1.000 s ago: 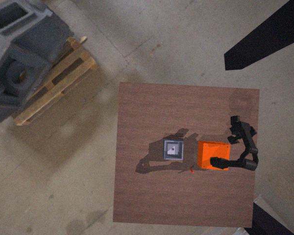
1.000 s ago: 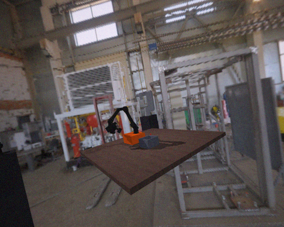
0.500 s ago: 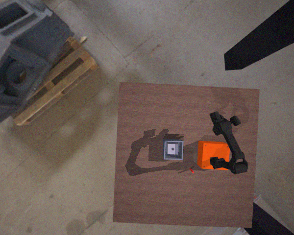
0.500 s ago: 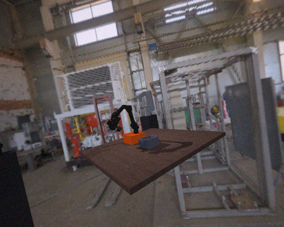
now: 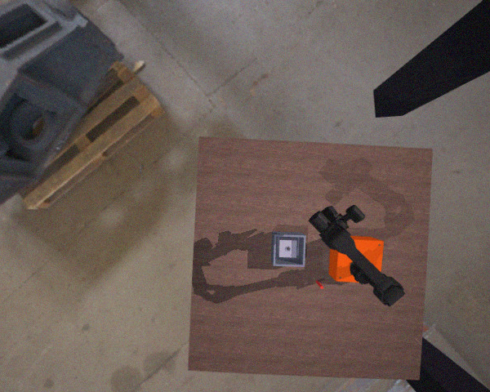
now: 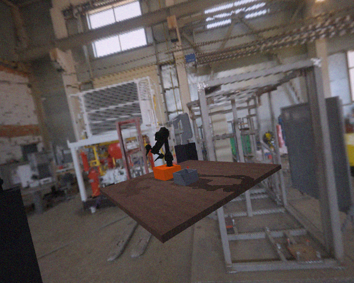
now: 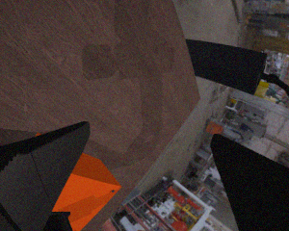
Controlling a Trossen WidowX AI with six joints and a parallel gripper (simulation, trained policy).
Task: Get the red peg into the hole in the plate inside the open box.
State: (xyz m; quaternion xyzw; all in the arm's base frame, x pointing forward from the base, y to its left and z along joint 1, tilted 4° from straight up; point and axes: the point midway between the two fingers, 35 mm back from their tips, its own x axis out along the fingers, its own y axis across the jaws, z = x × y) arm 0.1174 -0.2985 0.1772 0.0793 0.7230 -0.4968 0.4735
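Note:
The red peg [image 5: 319,284] lies on the table, in front of and to the right of the box in the top view. In the exterior view the peg is hidden behind the box. The open grey box [image 5: 288,265] [image 6: 180,178] stands on the table. The pale plate [image 5: 282,254] at its bottom has a dark hole with nothing standing in it. My gripper [image 5: 337,216] [image 6: 150,157] [image 7: 151,134] is open and empty, raised above the table, away from peg and box. Neither peg nor box shows in the wrist view.
The arm stands on an orange block [image 5: 337,265] [image 6: 163,173] [image 7: 89,190], right of the box in the top view. The table [image 5: 237,337] [image 6: 159,210] [image 7: 39,72] carries the arm's dark shadows. Black pillars [image 5: 443,63] [image 6: 12,231] stand beyond the table's edges.

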